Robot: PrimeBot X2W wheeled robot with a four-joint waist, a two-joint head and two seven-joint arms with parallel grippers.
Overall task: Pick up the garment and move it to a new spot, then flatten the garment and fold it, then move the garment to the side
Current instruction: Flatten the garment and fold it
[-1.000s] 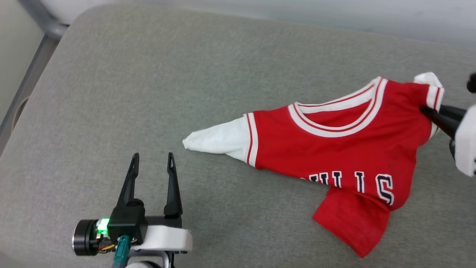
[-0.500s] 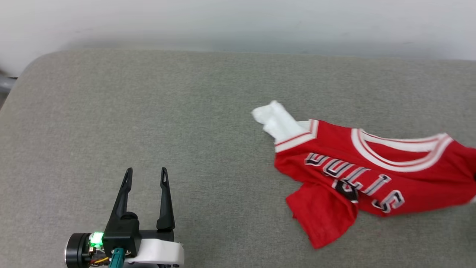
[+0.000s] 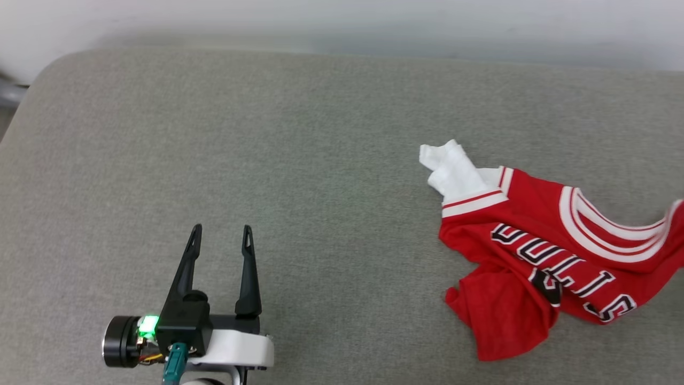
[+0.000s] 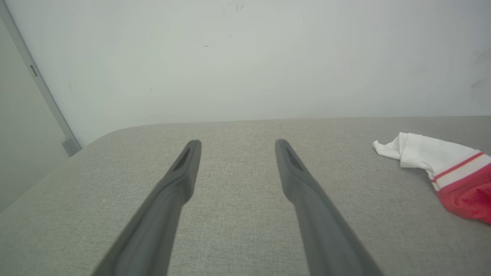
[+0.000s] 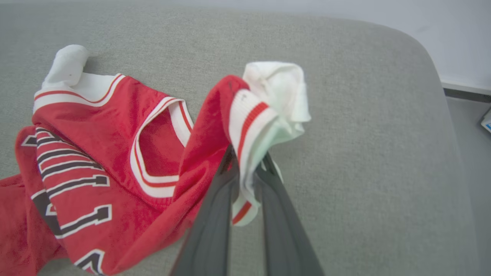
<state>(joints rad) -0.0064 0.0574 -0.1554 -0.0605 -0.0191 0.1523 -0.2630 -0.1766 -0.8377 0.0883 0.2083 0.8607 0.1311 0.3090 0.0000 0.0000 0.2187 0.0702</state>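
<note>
Nearest the robot, the left end effector [image 3: 222, 228] is held well above the gray surface [image 3: 267, 133] with its two dark fingers spread wide and nothing between them. The garment [image 3: 534, 224] lies well apart from it, off to the robot's right, crumpled in part on the surface with the lettering twisted and the lower hem bunched toward the robot. Its long axis runs from the free white sleeve [image 3: 451, 171], which points toward the left arm, across the striped neckline and out to the raised far shoulder. There the right end effector [image 5: 247, 161] is clamped on the striped armhole trim, the other white sleeve [image 5: 276, 88] flopping over its tips. So the right arm is clearly the nearer one. A broad bare stretch lies to the left and centre, good room for spreading. The rounded right edge sits close beyond the held sleeve, and the far edge meets the pale wall [image 4: 245, 57].
</note>
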